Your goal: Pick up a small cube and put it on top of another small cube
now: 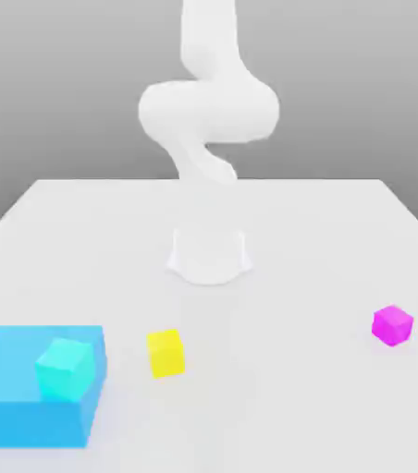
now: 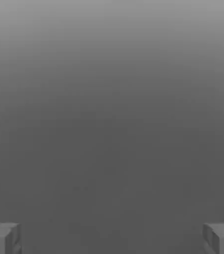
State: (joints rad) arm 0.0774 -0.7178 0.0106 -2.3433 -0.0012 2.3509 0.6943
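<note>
In the exterior view the white arm [image 1: 208, 111] rises from its base [image 1: 210, 256] at the middle of the table [image 1: 324, 231] and folds over itself high above it, well clear of everything on the surface. The small cube [image 1: 392, 325], plain magenta-pink, sits alone toward the exterior view's right, nearer the camera than the base and well apart from it. The yellow cube [image 1: 165, 353], about the same size, lies toward the exterior view's left of centre, also nearer the camera than the base, and the two are well apart with bare table between them. Just beside the yellow cube, further to the exterior view's left, a large blue block [image 1: 28, 388] carries a cyan cube [image 1: 65, 368] on top. The coming move, as I judge it, turns on the arm swinging out and down toward the magenta-pink cube, which has open room on every side for a descent from above; being a cube, it offers no long axis to align with. The table looks flat, pale and smooth. In the hand view the hand [image 2: 112, 238] shows its two grey fingertips [image 2: 2, 238] standing far apart, wide open and empty, with plain grey backdrop between them.
</note>
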